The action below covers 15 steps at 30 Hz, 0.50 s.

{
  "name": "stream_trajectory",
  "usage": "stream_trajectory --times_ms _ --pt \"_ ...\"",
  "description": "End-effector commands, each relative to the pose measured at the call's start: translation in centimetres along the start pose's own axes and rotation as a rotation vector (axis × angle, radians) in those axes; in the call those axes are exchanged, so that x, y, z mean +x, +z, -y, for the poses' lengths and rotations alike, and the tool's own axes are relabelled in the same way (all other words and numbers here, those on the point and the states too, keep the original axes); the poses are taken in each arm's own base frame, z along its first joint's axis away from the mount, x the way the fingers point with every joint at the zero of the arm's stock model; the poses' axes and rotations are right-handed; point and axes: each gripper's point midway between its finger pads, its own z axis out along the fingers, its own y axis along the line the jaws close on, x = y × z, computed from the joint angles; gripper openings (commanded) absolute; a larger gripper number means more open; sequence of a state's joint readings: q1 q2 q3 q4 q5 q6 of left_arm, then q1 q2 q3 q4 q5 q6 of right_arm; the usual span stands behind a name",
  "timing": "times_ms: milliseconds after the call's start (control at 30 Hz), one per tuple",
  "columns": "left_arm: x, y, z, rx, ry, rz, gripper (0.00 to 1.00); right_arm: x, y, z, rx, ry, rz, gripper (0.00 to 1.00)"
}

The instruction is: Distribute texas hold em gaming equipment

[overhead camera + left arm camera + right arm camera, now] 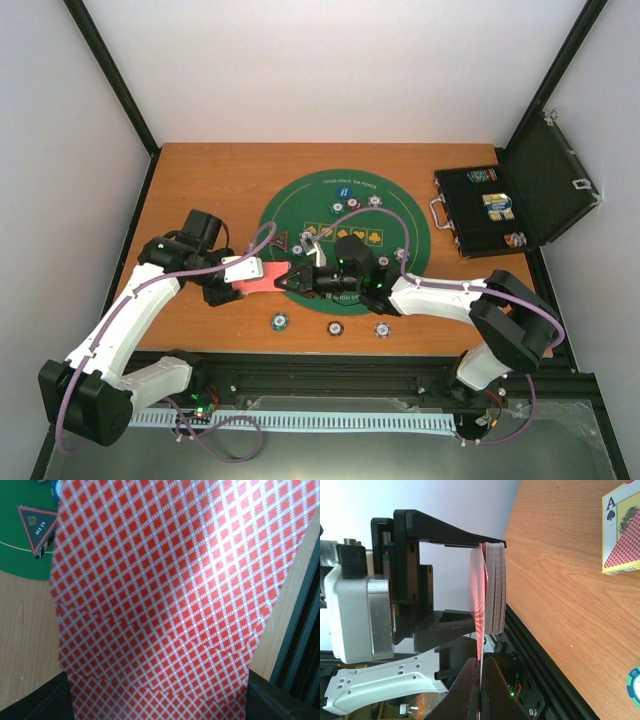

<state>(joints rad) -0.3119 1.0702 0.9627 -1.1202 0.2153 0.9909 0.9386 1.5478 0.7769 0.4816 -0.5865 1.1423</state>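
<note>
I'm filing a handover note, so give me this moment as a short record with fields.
Left gripper: shut on deck of cards
Right gripper: pinching one card, the deck's outermost
Poker chips: three on the wood in front of the green mat, more on the mat
All-in button: on the mat, near its left edge
Black case: open, far right

Your right gripper [481, 669] pinches one card [478, 605] from the deck [497, 590] clamped by the left gripper [490, 582]; card pack [621, 535] at two o'clock.
</note>
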Motion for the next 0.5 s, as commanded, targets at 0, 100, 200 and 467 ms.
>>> stream_trajectory --times_ms 0,100,200,467 --pt "-1.3 -1.3 -0.3 -0.022 0.025 0.049 0.57 -0.2 -0.3 -1.5 -0.03 -0.038 0.022 0.03" --pt "-1.4 -1.4 -0.2 -0.018 0.027 0.054 0.57 -0.3 -0.1 -1.7 -0.034 -0.04 0.018 0.03" --pt "-1.3 -1.5 -0.1 -0.018 0.032 0.054 0.57 -0.5 0.3 -1.9 -0.039 -0.045 0.009 0.03" --pt "-1.2 -1.5 0.1 -0.019 0.04 0.052 0.57 -0.5 1.5 -1.9 -0.041 -0.046 -0.019 0.03"
